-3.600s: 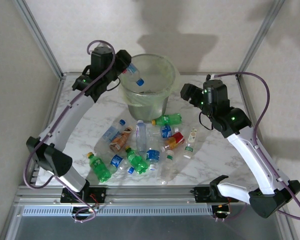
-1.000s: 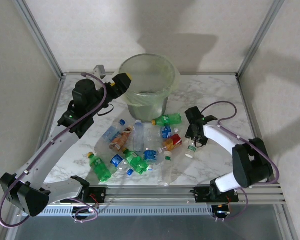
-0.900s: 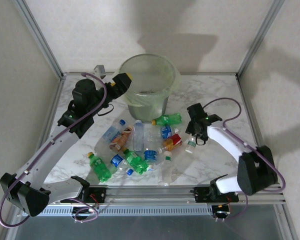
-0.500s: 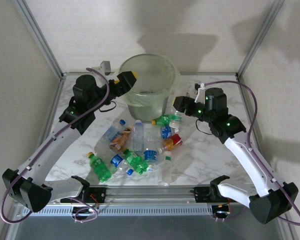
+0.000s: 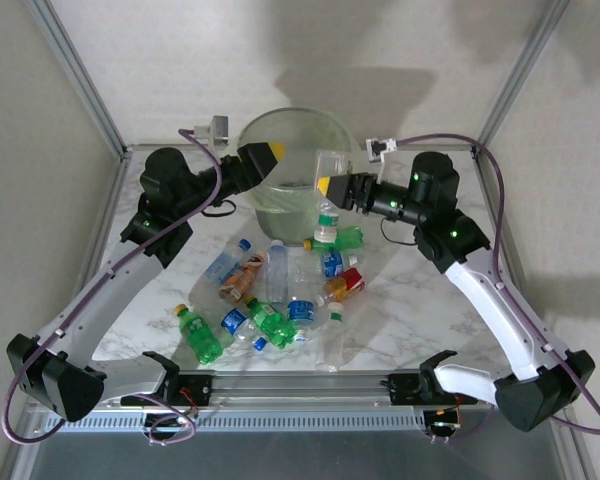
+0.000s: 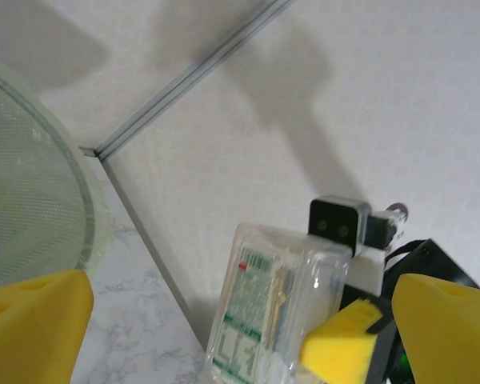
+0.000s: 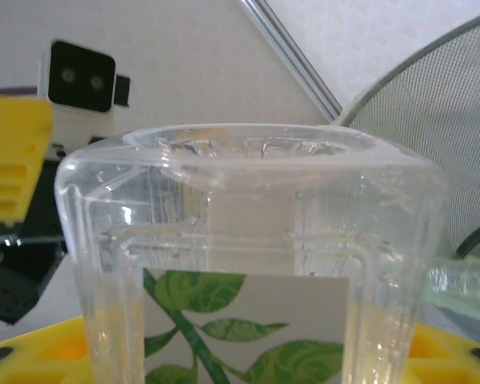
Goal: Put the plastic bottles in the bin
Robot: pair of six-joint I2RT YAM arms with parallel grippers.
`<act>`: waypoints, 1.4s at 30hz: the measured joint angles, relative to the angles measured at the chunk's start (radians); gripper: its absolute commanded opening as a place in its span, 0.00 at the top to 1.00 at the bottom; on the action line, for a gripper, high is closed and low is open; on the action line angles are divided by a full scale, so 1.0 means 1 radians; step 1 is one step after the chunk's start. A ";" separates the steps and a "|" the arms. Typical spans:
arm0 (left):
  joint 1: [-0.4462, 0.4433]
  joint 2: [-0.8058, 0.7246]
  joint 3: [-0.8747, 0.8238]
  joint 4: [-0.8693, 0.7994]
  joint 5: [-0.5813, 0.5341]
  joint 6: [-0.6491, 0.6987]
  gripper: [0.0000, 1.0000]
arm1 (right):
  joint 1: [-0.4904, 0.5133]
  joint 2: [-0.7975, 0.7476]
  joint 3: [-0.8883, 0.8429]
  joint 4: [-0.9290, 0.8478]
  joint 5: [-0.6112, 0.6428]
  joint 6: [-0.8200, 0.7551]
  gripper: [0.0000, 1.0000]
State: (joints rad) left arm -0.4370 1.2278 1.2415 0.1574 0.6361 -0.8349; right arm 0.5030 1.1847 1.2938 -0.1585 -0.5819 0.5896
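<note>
The plastic bottles lie in a heap on the table, in front of the big pale-green bin. One see-through bottle with square sides and a green leaf label is pinched in the right gripper, up by the bin's rim. The left gripper is wide open with nothing in it.

White walls, veined marble tabletop.

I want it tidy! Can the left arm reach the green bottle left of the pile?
Probably yes: the left pincer is open and empty, and that green bottle lies uncovered on the arm's side.
</note>
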 measured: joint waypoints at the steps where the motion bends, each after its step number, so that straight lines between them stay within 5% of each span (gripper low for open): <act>1: 0.000 0.000 0.000 -0.002 -0.005 0.000 0.04 | 0.000 0.019 0.029 -0.004 0.010 -0.001 0.45; 20: 0.018 -0.074 0.000 -0.279 -0.377 0.048 0.05 | 0.000 0.495 0.463 -0.073 0.320 -0.003 0.40; 25: 0.027 -0.099 -0.001 -0.393 -0.500 0.062 0.08 | 0.000 0.578 0.554 -0.110 0.371 -0.003 0.26; 29: 0.029 -0.101 -0.010 -0.450 -0.547 0.068 0.09 | 0.000 0.600 0.579 -0.133 0.401 -0.008 0.17; 42: 0.032 -0.112 -0.029 -0.705 -0.739 0.028 0.14 | 0.048 0.501 0.470 -0.159 0.478 -0.043 0.17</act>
State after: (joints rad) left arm -0.4049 1.1160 1.2121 -0.5472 -0.1028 -0.8070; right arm 0.5507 1.6859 1.7638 -0.3172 -0.1043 0.5465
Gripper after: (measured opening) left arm 0.868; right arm 0.834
